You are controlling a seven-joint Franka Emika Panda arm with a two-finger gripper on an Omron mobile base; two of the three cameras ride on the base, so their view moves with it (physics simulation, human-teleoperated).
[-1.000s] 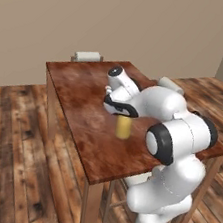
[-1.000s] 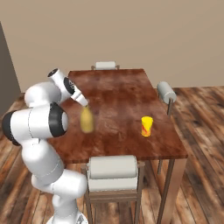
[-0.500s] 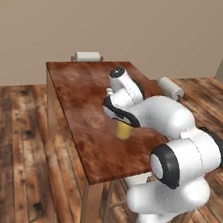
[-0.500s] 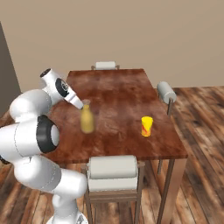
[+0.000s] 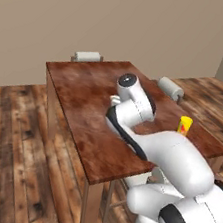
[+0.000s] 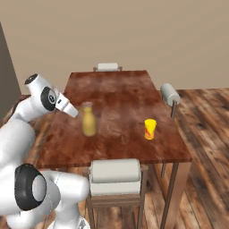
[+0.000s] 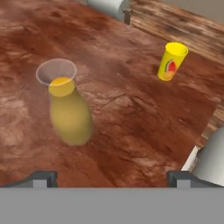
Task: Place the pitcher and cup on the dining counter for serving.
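Hand view: the gripper (image 7: 112, 177) gapes wide and empty; the pitcher (image 7: 66, 107) stands left of centre on the dining counter (image 7: 131, 127), the cup (image 7: 171, 61) upper right; both look placed, so next is likely retreat

The hand (image 7: 111, 177) hung spread wide above the worktop (image 7: 131, 131), clear of everything; just ahead of its fingertips stood the pitcher (image 7: 65, 105), upright, the nearest obstacle; the cup (image 7: 171, 61) stood farther out and off to the other side, well apart from the pitcher; between the two ran a broad bare stretch of wood; a white stool cushion (image 7: 212, 159) sat close beside one fingertip at the worktop's edge; another stool (image 7: 109, 6) lay beyond, at the far edge.
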